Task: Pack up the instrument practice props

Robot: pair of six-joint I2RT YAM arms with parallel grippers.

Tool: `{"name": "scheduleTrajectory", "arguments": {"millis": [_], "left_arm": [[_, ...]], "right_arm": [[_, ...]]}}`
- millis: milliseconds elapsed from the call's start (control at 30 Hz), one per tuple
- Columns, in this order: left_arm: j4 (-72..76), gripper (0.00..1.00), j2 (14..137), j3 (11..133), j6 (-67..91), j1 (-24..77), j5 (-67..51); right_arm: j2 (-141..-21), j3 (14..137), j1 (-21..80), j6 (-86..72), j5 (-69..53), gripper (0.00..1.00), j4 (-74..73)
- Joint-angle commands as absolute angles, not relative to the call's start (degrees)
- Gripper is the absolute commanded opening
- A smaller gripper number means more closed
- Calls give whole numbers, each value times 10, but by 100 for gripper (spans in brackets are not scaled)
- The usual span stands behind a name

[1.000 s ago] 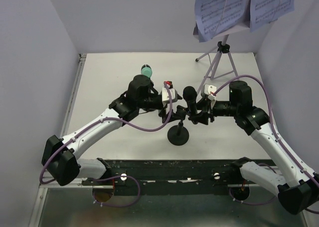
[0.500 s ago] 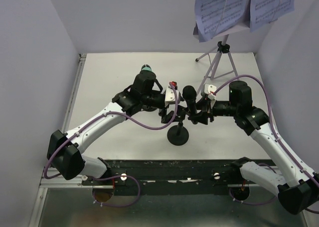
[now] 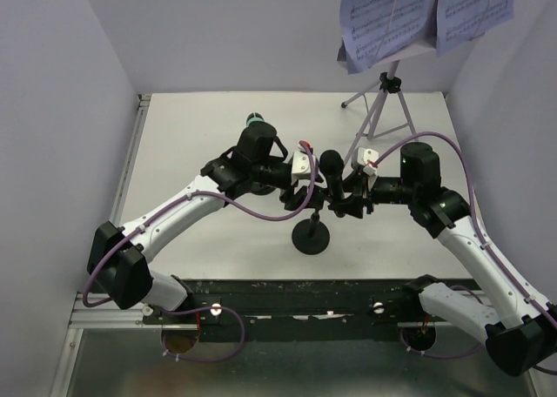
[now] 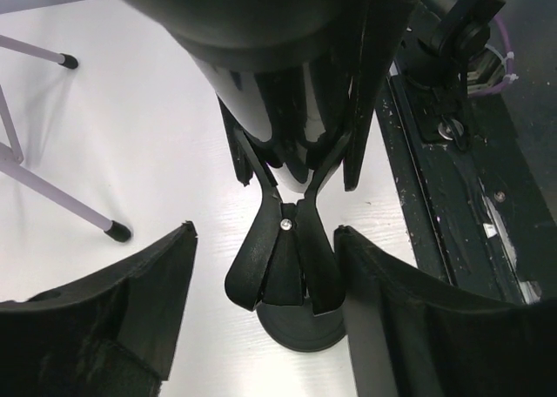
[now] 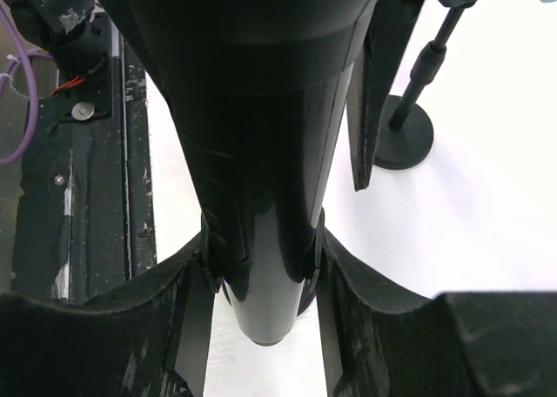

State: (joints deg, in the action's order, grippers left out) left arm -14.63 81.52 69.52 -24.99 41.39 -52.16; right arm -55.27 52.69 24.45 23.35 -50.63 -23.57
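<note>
The black microphone (image 3: 330, 164) stands in a clip on a black round-based holder (image 3: 312, 238) at the table's middle. My right gripper (image 3: 346, 198) is shut on the microphone's lower body (image 5: 261, 275), its pads (image 5: 187, 310) pressing the clip on both sides. My left gripper (image 3: 308, 188) is open; its fingers (image 4: 148, 292) stand apart on either side of the holder's clip (image 4: 283, 258), touching nothing. The mint-green microphone (image 3: 254, 118) shows behind my left arm on the second holder (image 5: 405, 140). The lilac tripod rack (image 3: 383, 101) with sheet-music pages (image 3: 392, 14) stands at the back right.
Lilac tripod legs (image 4: 52, 197) reach toward the middle, close to my left gripper. A black rail (image 3: 305, 297) runs along the near edge. White walls enclose the table on the left, back and right.
My left arm has shifted only slightly, keeping its open gripper round the black microphone's holder. The right arm and the microphone have not moved.
</note>
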Motion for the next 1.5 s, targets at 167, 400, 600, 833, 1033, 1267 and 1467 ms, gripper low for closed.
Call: {"name": "scheduleTrajectory", "arguments": {"millis": [167, 400, 600, 833, 1033, 1267, 1467], "left_arm": [[-109, 34, 792, 668, -211, 417, -527], [-102, 0, 784, 651, -214, 417, -521], [-85, 0, 773, 633, -199, 414, -514], [-68, 0, 773, 623, -179, 411, -512], [-74, 0, 773, 626, -185, 412, -508], [-79, 0, 779, 628, -192, 411, -504], [-87, 0, 778, 624, -196, 410, -501]], "right_arm": [[-555, 510, 251, 222, -479, 21, -252], [-554, 526, 250, 222, -456, 54, -279], [-558, 566, 251, 188, -439, 71, -283], [-603, 611, 251, 118, -484, 72, -214], [-629, 660, 252, 69, -504, 67, -178], [-631, 684, 256, 36, -508, 8, -155], [-635, 821, 245, 59, -430, 0, -196]]}}
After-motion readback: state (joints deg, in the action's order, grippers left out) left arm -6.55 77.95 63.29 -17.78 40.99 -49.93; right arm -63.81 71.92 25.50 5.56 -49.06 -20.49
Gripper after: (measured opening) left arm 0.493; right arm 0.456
